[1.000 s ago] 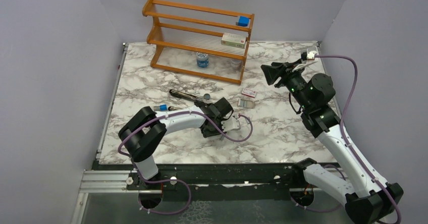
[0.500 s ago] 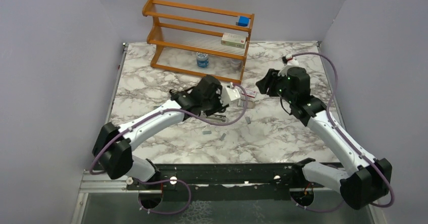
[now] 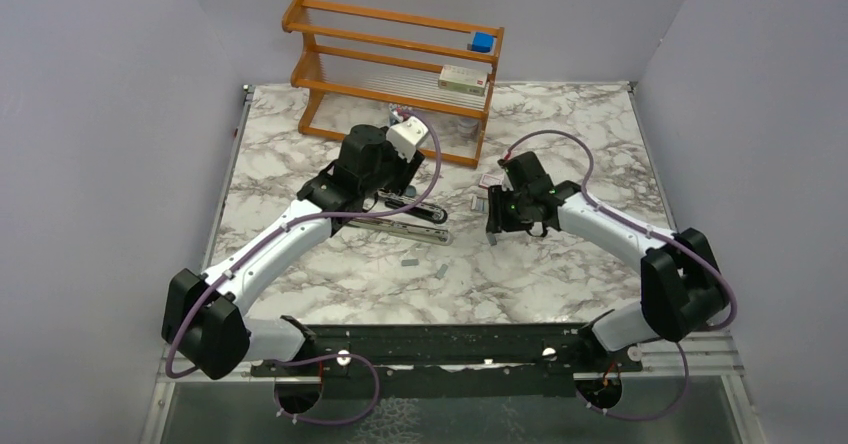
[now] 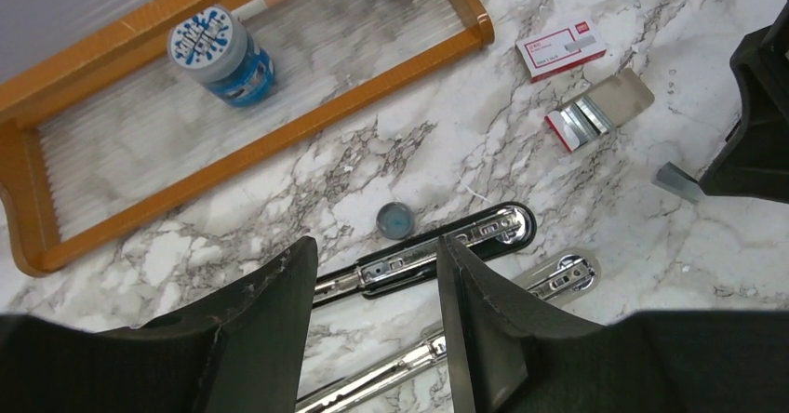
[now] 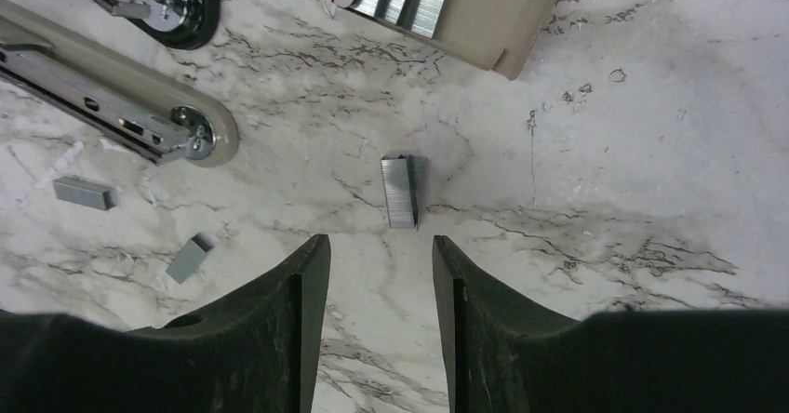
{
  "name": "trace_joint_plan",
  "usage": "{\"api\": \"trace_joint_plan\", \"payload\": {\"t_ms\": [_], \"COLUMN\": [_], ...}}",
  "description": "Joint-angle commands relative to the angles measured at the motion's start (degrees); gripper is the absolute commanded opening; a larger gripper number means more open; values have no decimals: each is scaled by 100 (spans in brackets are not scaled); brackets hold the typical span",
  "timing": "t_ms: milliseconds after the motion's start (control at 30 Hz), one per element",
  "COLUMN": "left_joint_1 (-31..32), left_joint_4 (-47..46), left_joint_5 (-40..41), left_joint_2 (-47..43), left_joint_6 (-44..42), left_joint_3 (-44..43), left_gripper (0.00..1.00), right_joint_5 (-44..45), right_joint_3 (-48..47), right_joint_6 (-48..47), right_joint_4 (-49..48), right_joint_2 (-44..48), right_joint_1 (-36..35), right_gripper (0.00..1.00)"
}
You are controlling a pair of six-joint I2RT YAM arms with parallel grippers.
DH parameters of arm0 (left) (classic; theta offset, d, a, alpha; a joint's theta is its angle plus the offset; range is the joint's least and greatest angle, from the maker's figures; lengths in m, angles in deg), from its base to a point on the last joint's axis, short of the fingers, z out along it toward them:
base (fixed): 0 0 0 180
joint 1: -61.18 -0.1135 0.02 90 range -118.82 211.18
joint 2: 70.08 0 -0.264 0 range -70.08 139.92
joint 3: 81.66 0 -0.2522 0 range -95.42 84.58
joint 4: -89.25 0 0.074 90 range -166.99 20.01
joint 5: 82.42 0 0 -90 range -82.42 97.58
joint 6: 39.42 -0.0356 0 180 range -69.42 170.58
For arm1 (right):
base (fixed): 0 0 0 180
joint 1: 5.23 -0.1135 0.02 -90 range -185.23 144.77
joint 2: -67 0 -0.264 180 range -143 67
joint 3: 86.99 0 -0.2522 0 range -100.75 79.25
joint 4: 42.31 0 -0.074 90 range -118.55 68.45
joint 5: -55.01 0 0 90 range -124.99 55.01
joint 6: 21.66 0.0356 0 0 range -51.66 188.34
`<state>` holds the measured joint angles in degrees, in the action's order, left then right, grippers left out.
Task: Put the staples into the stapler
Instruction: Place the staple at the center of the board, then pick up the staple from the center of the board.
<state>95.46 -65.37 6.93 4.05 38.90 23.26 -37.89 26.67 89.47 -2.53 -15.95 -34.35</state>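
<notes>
Left gripper (image 4: 377, 334) is seen with its jaws parted and nothing clamped between them; through the gap a stretch of the stapler (image 4: 437, 246) is visible on the marble table (image 3: 580, 284), though whether the fingertips touch it cannot be told. The stapler is laid open, its two long bars spread side by side with the silver channel exposed, just in front of the orange wooden rack (image 3: 390, 74). A small blue round cap (image 4: 393, 219) is found just beside the black bar, on the rack's side. The right gripper (image 5: 377, 311) is likewise held with its jaws apart and empty, low over the table to the right of the stapler's rounded ends. One strip of the staples (image 5: 403, 190) is seen lying flat just ahead of its fingertips, in line with the gap between them and apart from both. Two shorter loose pieces (image 5: 82, 193) are scattered to the left of that strip, near the stapler's pale bar. More strips are packed in the open cardboard tray (image 4: 595, 111), and the red-and-white box (image 4: 560, 47) is placed just behind it. A blue-lidded jar (image 4: 223, 55) is kept on the rack's bottom shelf.
</notes>
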Motion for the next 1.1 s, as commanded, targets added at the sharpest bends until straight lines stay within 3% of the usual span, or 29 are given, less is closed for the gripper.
{"api": "trace_joint_plan", "payload": {"t_ms": [0, 300, 700, 1067], "left_joint_1": [-52, -96, -106, -115], "left_joint_4": [-389, -455, -471, -445], "left_joint_5": [-158, -268, -329, -329], "left_joint_2": [-81, -66, -4, -4], "left_joint_6": [434, 457, 485, 483], "left_joint_3": [234, 407, 420, 427], "left_gripper": [54, 54, 54, 54], "right_joint_5": [-118, 380, 857, 837], "right_joint_3": [-211, -377, -636, -886], "right_joint_6": [-204, -330, -499, -613], "right_joint_4": [196, 318, 157, 259], "right_joint_2": [-301, -791, -908, -1331], "right_joint_1": [-254, -618, -713, -713], "right_gripper": [47, 42, 41, 39]}}
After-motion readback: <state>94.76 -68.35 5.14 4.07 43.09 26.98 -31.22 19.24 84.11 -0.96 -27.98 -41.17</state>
